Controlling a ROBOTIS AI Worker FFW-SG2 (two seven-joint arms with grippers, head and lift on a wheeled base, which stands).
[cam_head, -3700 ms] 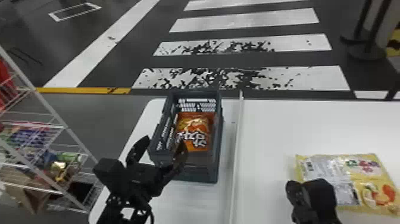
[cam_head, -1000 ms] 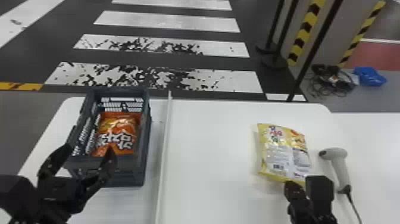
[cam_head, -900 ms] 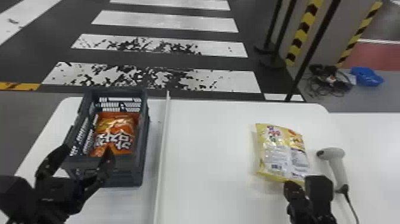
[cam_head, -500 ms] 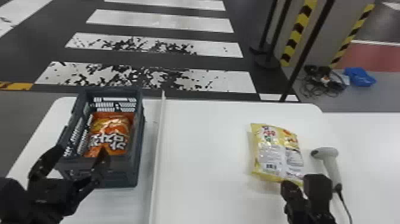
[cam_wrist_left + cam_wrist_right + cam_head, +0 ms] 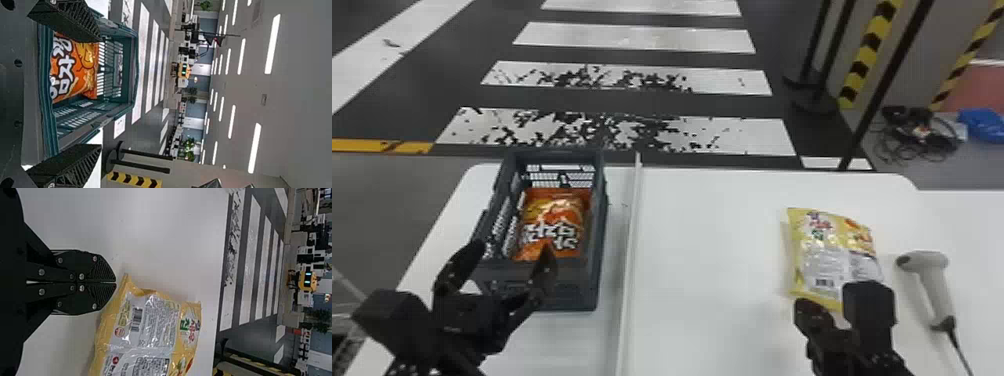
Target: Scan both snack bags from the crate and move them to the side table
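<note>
My left gripper (image 5: 504, 267) stands open at the near side of the grey crate (image 5: 592, 285), in which an orange snack bag (image 5: 552, 220) lies. In the left wrist view the fingers of my left gripper (image 5: 88, 94) are spread wide, with the crate (image 5: 127, 70) and orange bag (image 5: 74, 66) beyond them. The yellow snack bag (image 5: 837, 255) lies on the table, barcode side up, with my right gripper (image 5: 824, 305) at its near edge. In the right wrist view my right gripper (image 5: 116, 282) is shut, beside the yellow bag (image 5: 145, 333), holding nothing.
A white table (image 5: 707, 250) carries a raised white divider strip (image 5: 630, 250) between crate and yellow bag. At the right a scanner (image 5: 929, 280) lies with its cable running to the near edge. Black posts (image 5: 887, 80) stand on the floor behind.
The head view first swung right, bringing the scanner into sight, then back slightly left to right over the last second. The yellow bag appears turned compared with the earliest frame. The left arm looks nearly unchanged, but the right has moved across the table.
</note>
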